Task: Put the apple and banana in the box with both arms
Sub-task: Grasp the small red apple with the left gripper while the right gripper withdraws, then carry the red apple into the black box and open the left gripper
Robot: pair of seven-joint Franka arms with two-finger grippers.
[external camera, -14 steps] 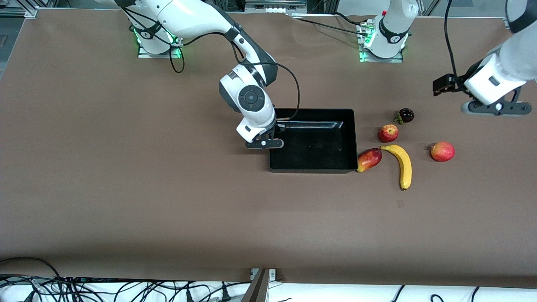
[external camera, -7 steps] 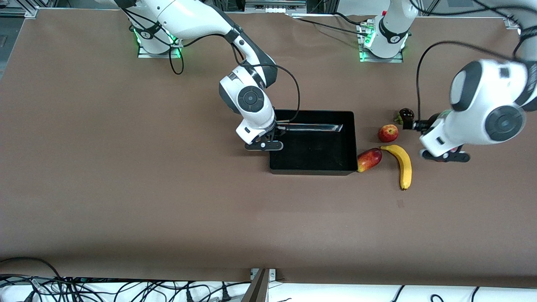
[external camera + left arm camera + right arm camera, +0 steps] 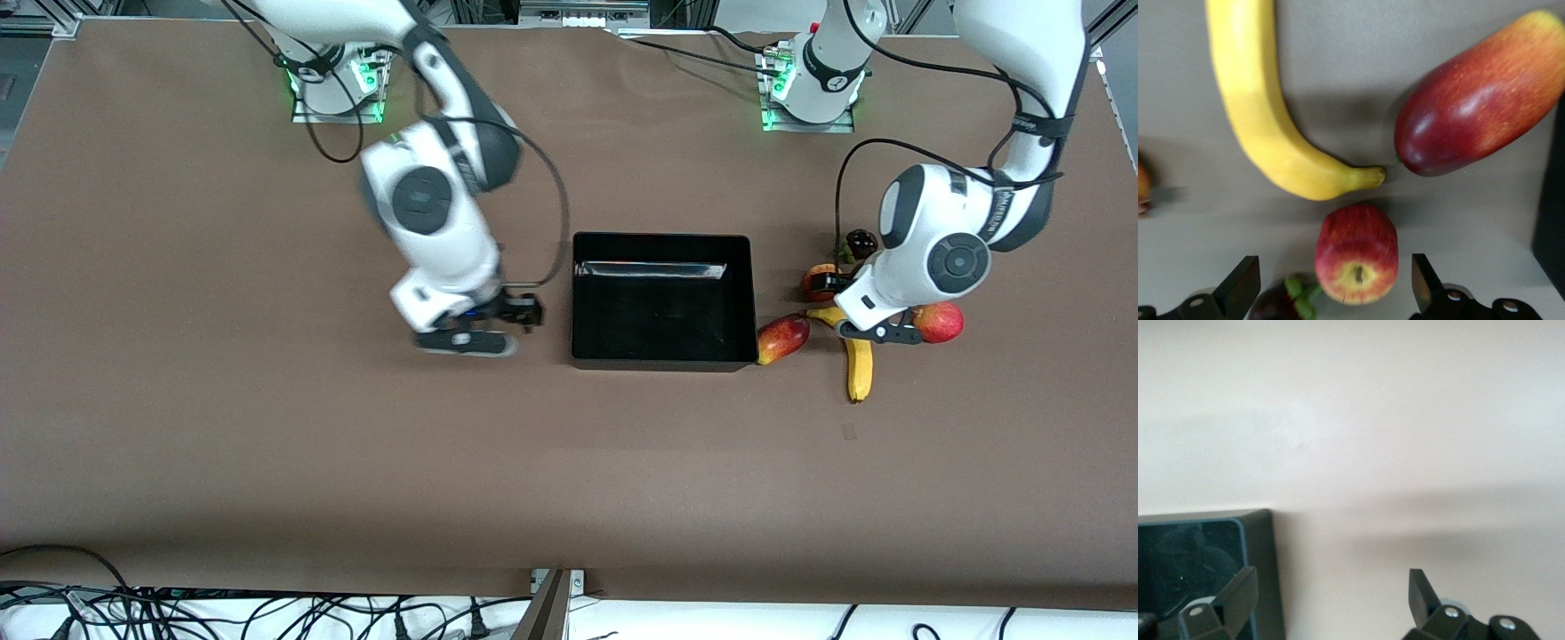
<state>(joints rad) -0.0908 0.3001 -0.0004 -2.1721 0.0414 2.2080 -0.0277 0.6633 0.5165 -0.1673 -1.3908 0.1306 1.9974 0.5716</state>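
The box (image 3: 662, 300) is a shallow rectangular tray of glossy black plastic with low walls, sitting on the matte brown table (image 3: 267, 444) with nothing in it. Beside its wall toward the left arm's end lies an oblong red-and-yellow mango-like fruit (image 3: 782, 338), touching the wall. The banana (image 3: 859, 363) is smooth, curved and yellow; its long axis runs roughly toward the front camera, with the stem end (image 3: 1368, 177) farther from that camera, close to the small round red apple (image 3: 1357, 253). The apple's pale stem dimple faces up. A dark purple fruit (image 3: 861, 243) lies just beside the apple, and a pinkish-red round fruit (image 3: 941, 322) nearer the left arm's end. The left gripper (image 3: 1331, 293) hangs spread wide over the apple. The right gripper (image 3: 1328, 603) hovers spread, grasping nothing, over bare table beside the box
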